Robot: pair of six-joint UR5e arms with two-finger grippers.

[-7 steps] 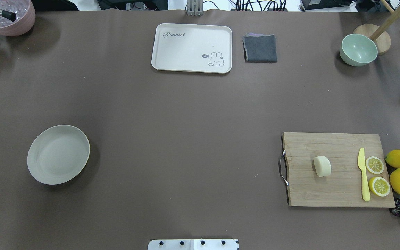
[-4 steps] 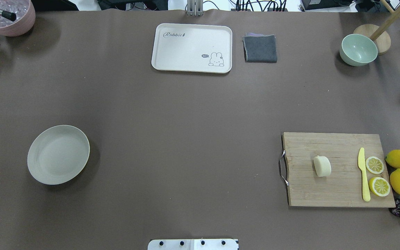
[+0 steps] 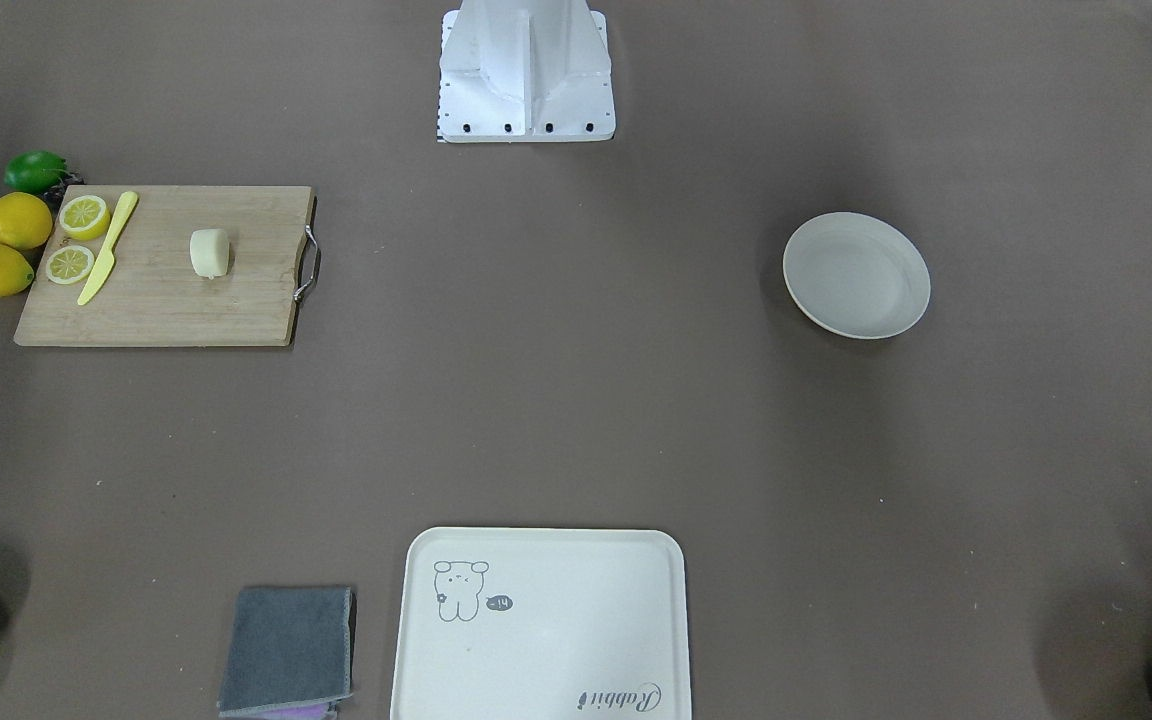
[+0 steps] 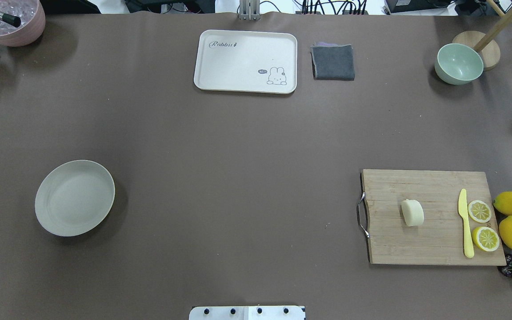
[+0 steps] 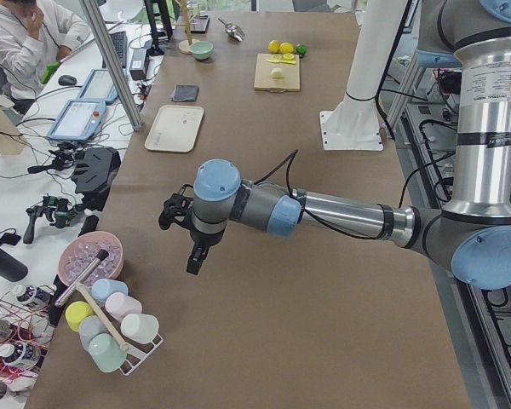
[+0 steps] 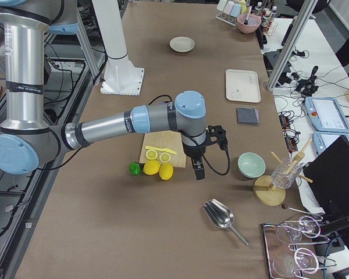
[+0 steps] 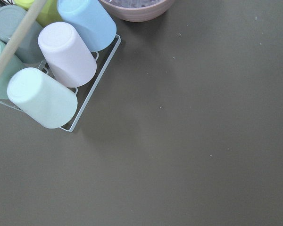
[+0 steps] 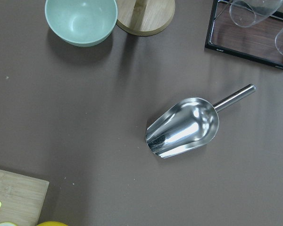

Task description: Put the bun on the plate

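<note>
Holds left arm (image 5: 341, 213) level toward 9 o'clock in the left side view, left gripper (image 5: 192, 262) hanging toward 6 o'clock; holds right arm (image 6: 104, 125) out toward 3 o'clock in the right side view, right gripper (image 6: 198, 170) likewise down. Cannot judge either's opening.
</note>
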